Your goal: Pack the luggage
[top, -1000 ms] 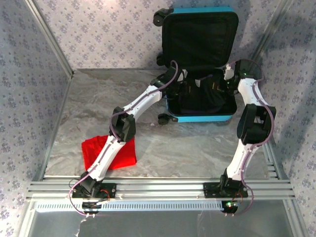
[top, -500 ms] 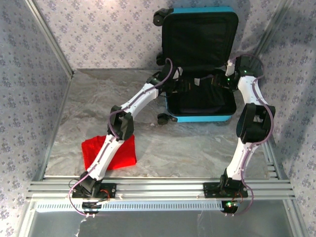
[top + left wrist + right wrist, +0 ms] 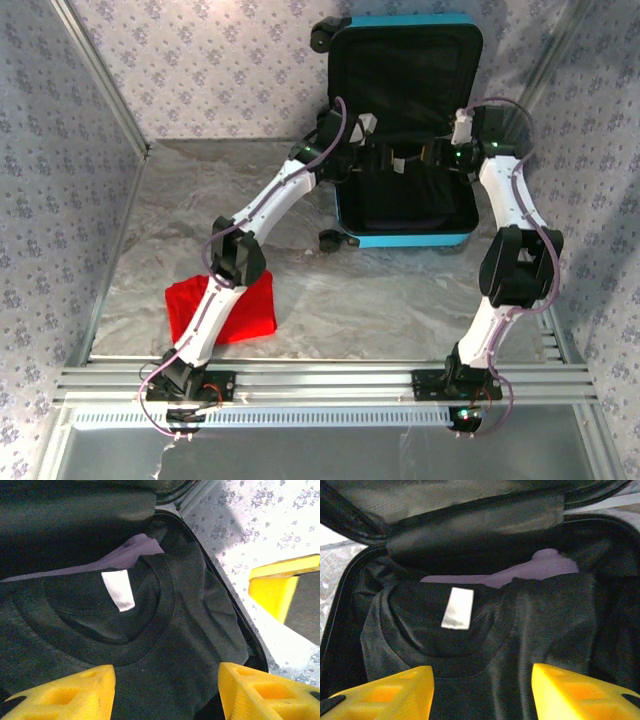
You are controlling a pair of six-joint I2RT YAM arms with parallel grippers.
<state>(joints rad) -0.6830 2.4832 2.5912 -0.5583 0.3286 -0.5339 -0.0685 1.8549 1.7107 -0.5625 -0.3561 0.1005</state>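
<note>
One turquoise case is lying open, holding one black shirt; left gripper and right gripper are hovering above, jaws apart.

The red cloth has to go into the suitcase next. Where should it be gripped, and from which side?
Probably the right edge of the red cloth, near its far corner. That part lies clear of the left arm, which crosses its middle. The cloth lies flat on the table, so come straight down from above and pinch up a fold there.
</note>
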